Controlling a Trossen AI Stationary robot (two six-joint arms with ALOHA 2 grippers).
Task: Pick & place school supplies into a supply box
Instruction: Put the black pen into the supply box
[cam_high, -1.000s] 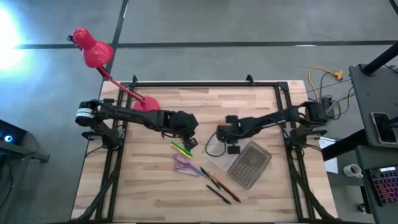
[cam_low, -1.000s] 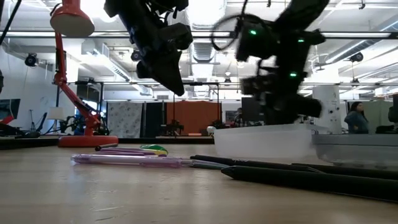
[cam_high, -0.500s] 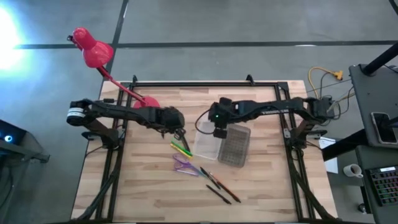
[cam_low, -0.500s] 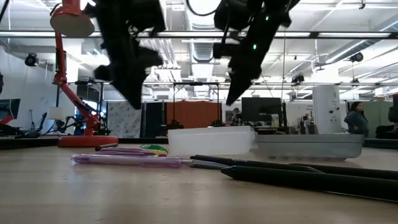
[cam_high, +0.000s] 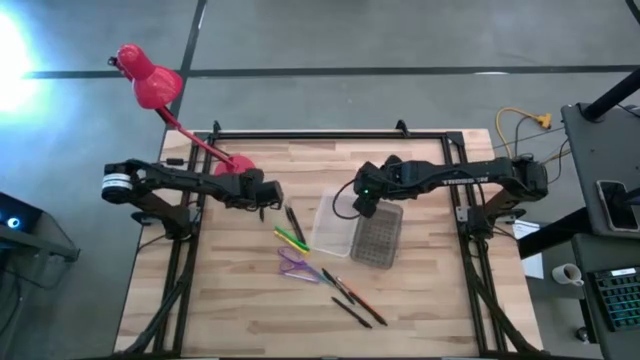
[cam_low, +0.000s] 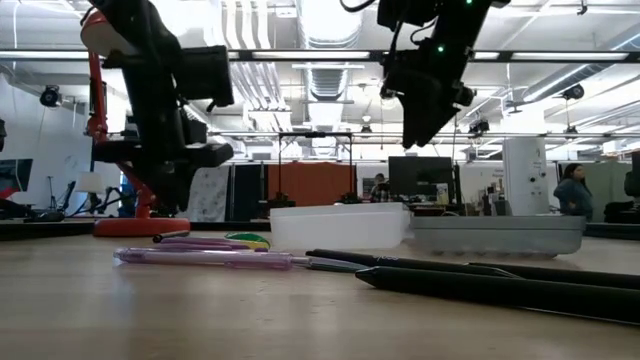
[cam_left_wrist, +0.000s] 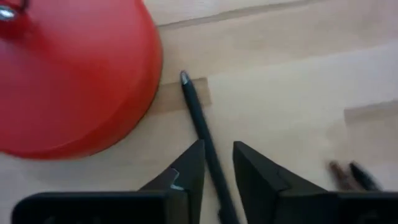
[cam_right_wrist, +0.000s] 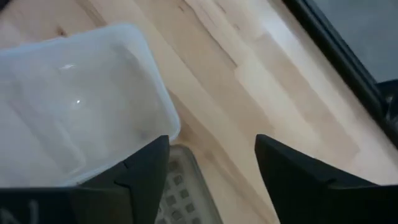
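Just one supply box (cam_high: 333, 231), one lid (cam_high: 377, 235).

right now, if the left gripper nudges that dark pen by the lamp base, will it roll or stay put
The pen looks thin, round and stiff, lying flat on bare wood, so it would probably roll or skid sideways. It looks light, so a small nudge should shift it. The lamp base sits close beside its tip and might stop it.

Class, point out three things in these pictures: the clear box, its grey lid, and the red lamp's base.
Clear box (cam_high: 333, 232), high view, on its open floor.
Grey lid (cam_high: 377, 237), high view, on its dotted middle.
Lamp base (cam_left_wrist: 68, 74), left wrist view, on its red top.
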